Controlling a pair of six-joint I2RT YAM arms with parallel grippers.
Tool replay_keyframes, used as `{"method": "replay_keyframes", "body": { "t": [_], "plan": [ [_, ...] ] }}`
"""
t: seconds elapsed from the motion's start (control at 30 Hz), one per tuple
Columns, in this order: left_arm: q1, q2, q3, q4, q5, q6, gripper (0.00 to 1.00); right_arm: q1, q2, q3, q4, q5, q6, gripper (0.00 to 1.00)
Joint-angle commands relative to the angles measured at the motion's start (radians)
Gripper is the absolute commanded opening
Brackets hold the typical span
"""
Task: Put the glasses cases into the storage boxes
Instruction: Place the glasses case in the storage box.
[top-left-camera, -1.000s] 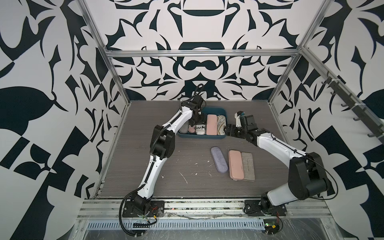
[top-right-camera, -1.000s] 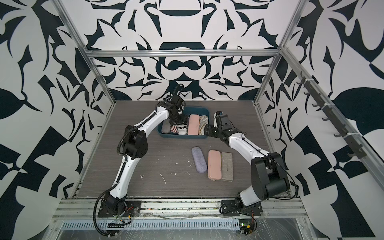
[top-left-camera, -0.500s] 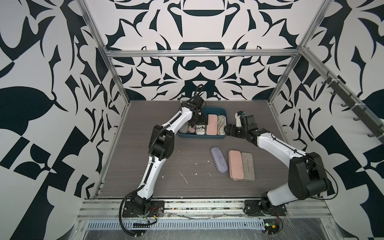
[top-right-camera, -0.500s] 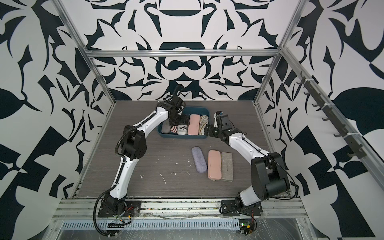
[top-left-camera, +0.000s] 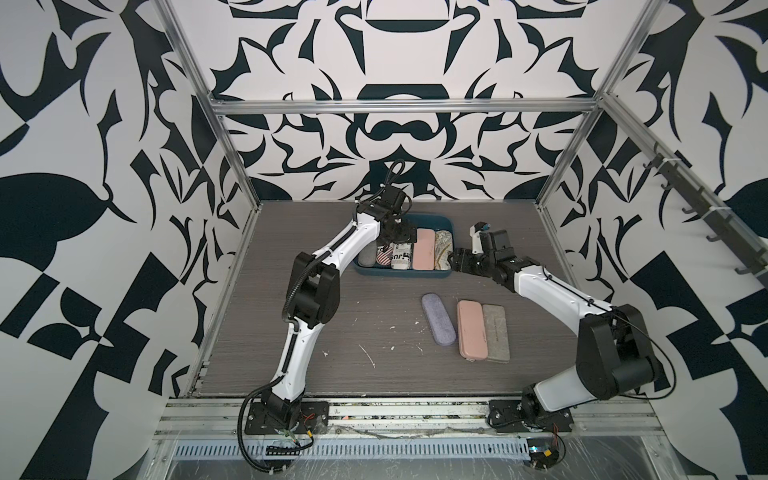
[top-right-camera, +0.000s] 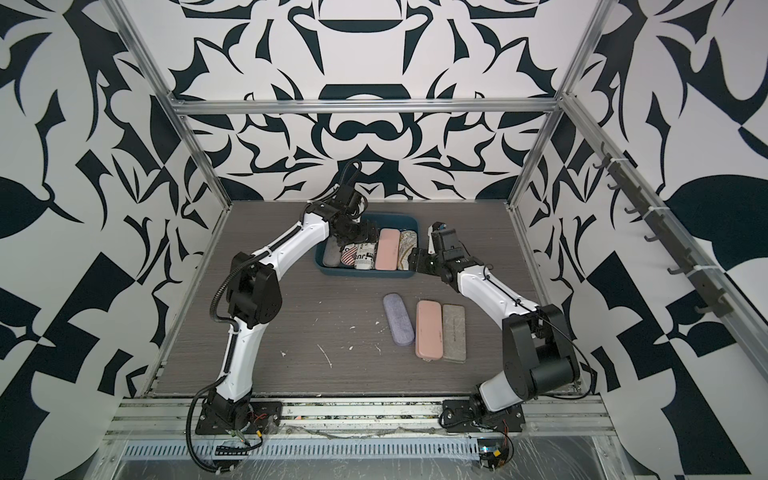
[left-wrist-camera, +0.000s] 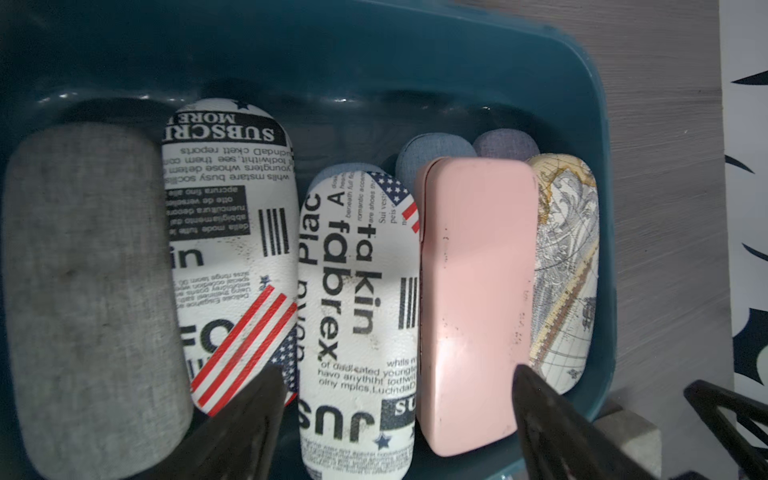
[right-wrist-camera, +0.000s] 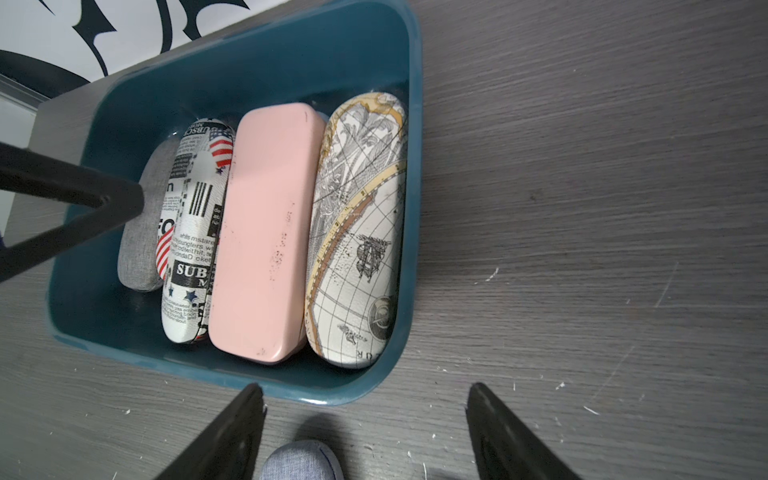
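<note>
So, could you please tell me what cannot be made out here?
Left wrist view: the buried blue case and lavender case show only their ends, under the pink case.
Right wrist view: the loose lavender case is cut off by the picture's edge.
Both top views: the left arm hides part of the grey case.

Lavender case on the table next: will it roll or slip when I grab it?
The lavender case looks rigid, holding its rounded oblong shape, so it probably won't flex. Its woven-looking cover likely grips well. Its rounded sides may let it rock or skid if pushed off-centre.
</note>
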Motion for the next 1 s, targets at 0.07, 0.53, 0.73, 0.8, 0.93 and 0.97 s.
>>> {"method": "replay_keyframes", "body": {
  "t": [0.07, 0.53, 0.73, 0.8, 0.93, 0.97],
  "plan": [
    [0.006, -0.047, -0.057, 0.041, 0.046, -0.042, 0.7, -0.004, 0.003, 0.025, 0.009, -0.005, -0.007, 0.8],
    [0.009, -0.095, -0.177, 0.122, 0.075, -0.073, 0.3, -0.003, 0.008, 0.029, 0.005, -0.012, -0.007, 0.79],
    [0.008, -0.077, -0.174, 0.123, 0.103, -0.078, 0.25, -0.003, 0.01, 0.034, 0.005, -0.012, -0.007, 0.79],
    [0.009, -0.069, -0.175, 0.125, 0.114, -0.083, 0.24, -0.004, 0.009, 0.033, 0.004, -0.01, -0.009, 0.79],
    [0.007, -0.055, -0.172, 0.128, 0.128, -0.093, 0.21, -0.003, 0.007, 0.031, 0.001, -0.007, -0.011, 0.79],
    [0.006, -0.053, -0.172, 0.129, 0.13, -0.092, 0.2, -0.004, 0.005, 0.031, 0.0, -0.006, -0.01, 0.79]
  ]
}}
